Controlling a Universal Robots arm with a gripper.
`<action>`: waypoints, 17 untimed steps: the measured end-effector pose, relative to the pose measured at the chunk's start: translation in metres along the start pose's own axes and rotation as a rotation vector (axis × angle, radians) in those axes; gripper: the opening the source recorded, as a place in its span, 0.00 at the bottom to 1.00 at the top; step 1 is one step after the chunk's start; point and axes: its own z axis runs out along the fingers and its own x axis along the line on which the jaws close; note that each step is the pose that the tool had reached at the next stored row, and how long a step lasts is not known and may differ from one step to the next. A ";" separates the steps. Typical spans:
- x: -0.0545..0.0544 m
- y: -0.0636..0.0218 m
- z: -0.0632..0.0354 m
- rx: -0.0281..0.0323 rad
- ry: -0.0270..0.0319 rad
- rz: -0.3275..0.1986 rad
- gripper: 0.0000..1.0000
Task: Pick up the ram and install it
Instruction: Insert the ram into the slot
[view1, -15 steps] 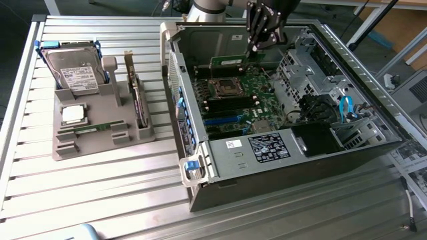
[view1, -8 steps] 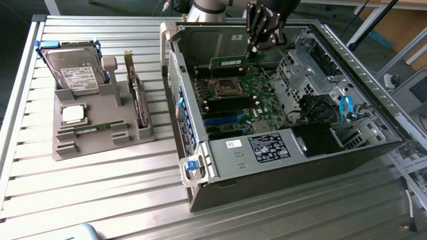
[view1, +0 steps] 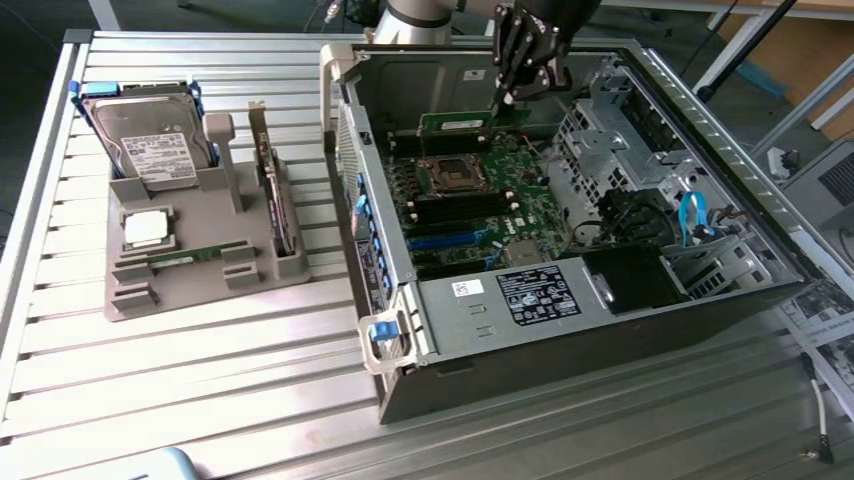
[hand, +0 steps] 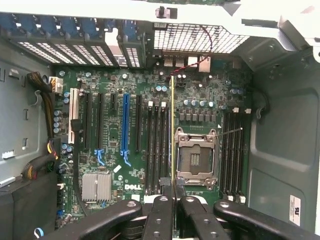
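My gripper (view1: 506, 98) hangs inside the open computer case (view1: 400, 330), shut on the ram (view1: 470, 122), a narrow green stick with a pale label held by its upper edge. The stick hangs high above the motherboard (view1: 497, 215), over the gap between the processor socket (view1: 449, 175) and the memory slots in front of it. In the wrist view the ram (hand: 172, 125) shows edge-on as a thin line between my fingers (hand: 159, 210). It runs along the black memory slots (hand: 156, 145), on the side nearest the socket (hand: 196, 157). It touches no slot.
On the exterior view's left a grey holder (view1: 134, 300) carries a hard drive (view1: 154, 145), a silver processor (view1: 147, 228) and an upright dark expansion card (view1: 274, 195). Case walls, a drive cage (view1: 601, 130) and blue cables (view1: 694, 215) surround the board.
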 end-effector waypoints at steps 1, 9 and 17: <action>0.000 0.0000 0.0000 0.0001 -0.0001 0.002 0.12; 0.000 -0.0001 0.0007 0.0006 -0.0005 0.013 0.12; 0.000 -0.0009 0.0010 0.0008 -0.0006 0.019 0.12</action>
